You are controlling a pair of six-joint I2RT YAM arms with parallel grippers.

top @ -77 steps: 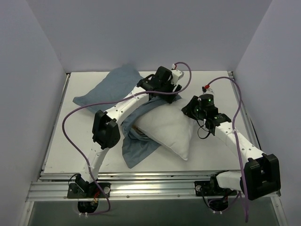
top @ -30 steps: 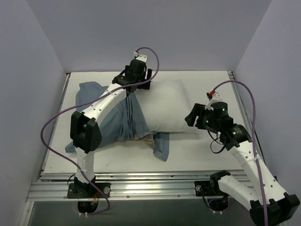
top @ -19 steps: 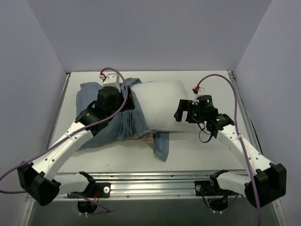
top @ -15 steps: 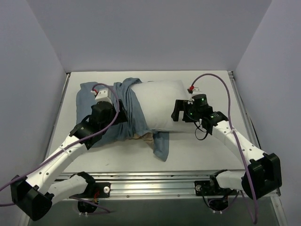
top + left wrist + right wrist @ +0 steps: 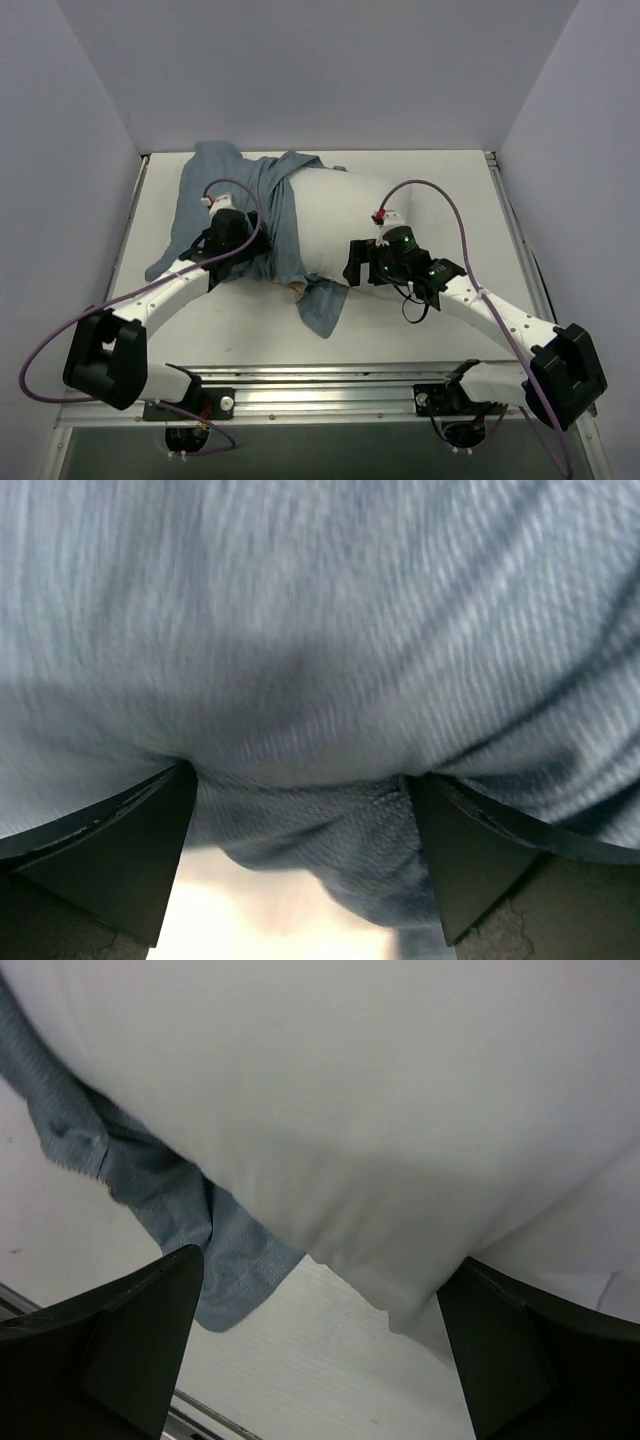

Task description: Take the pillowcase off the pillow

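Both arms have swung down and inward over the last half second. The left pincer (image 5: 300, 780) now sits on the pillowcase (image 5: 225, 190) at the pillow's left end. The right pincer (image 5: 322, 1260) has slid along the near edge of the pillow (image 5: 345, 215) toward its middle. The blue cloth has crept further toward the far left corner of the counter (image 5: 450, 200), and its loose flap at the near edge lies a little more to the left than before.

We see both pincers spread wide. The left one presses its open jaws into a fold of blue fabric without pinching it. The right one straddles the white bulge of the pillow, with nothing clamped.

We judge the job about half done. The right half of the pillow lies bare, while the left half is still buried in the case, which bunches around it and trails under the near edge. For the task, this looks like a fresh set-up: one pincer to pin the pillow, the other to take cloth and draw it leftward. Neither grip is made yet.
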